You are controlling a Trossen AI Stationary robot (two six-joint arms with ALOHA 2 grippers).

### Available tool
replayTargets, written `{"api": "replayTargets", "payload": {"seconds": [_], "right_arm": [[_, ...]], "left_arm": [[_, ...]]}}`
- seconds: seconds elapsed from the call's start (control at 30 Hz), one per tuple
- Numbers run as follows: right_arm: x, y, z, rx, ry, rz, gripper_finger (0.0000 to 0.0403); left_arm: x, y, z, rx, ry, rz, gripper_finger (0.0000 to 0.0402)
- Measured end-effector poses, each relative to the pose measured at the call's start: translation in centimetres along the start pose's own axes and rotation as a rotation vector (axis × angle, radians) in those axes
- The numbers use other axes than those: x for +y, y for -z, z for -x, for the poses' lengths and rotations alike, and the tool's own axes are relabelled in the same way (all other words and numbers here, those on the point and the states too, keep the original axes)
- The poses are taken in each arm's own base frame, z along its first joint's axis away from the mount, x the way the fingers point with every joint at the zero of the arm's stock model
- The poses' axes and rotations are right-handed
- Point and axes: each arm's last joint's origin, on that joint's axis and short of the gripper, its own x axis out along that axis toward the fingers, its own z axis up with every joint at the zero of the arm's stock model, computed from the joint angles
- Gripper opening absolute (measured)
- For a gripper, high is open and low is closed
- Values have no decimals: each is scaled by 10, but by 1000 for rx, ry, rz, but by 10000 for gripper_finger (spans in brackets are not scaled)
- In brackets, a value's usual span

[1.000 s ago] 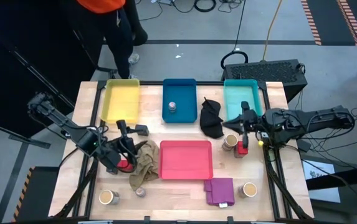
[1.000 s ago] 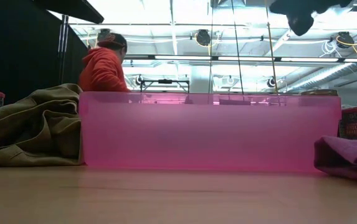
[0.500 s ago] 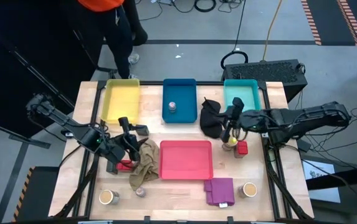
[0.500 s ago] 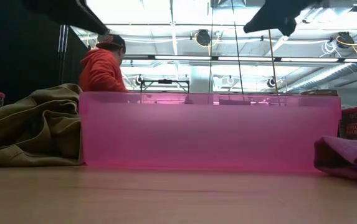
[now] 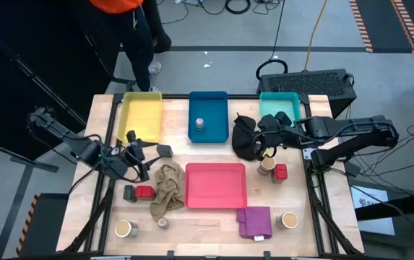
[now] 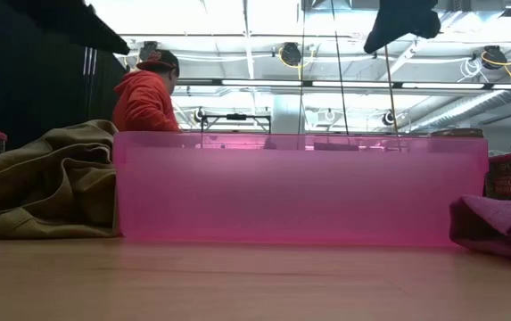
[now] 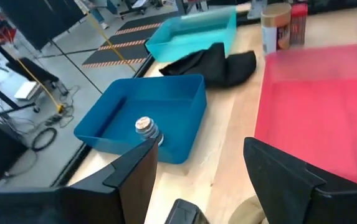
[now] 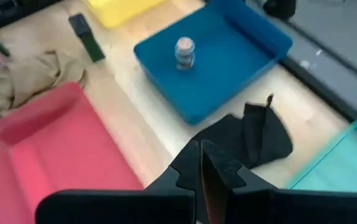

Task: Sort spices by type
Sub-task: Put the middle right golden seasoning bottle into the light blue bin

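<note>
Silver tin (image 8: 184, 51) in blue tray (image 8: 253, 37) in wrist and high views; right gripper (image 8: 201, 163) closed, empty.

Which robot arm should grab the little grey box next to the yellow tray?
Probably the left. Its hand is open and hangs right beside the grey box, while the right hand is shut and far off by the black cloth.
</note>
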Motion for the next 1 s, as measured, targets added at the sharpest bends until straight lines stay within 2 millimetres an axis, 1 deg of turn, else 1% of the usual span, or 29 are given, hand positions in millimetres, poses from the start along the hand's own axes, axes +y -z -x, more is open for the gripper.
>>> {"api": "replayTargets", "payload": {"seconds": [0.13,0.3,0.7,0.87,1.0], "right_arm": [[-1,3,-2,74,-23,-33,0],[-5,11,-2,205,-25,-115,0],[-25,36,9,557,133,-174,0],[-25,37,9,583,99,-80,0],[-24,36,9,568,85,-88,0]], "left_arm": [[2,0,2,-7,2,31,244],[0,1,0,3,1,43,244],[0,1,-1,5,-6,33,244],[1,0,-1,-12,-69,-12,244],[3,0,-1,-21,-115,-37,244]]}}
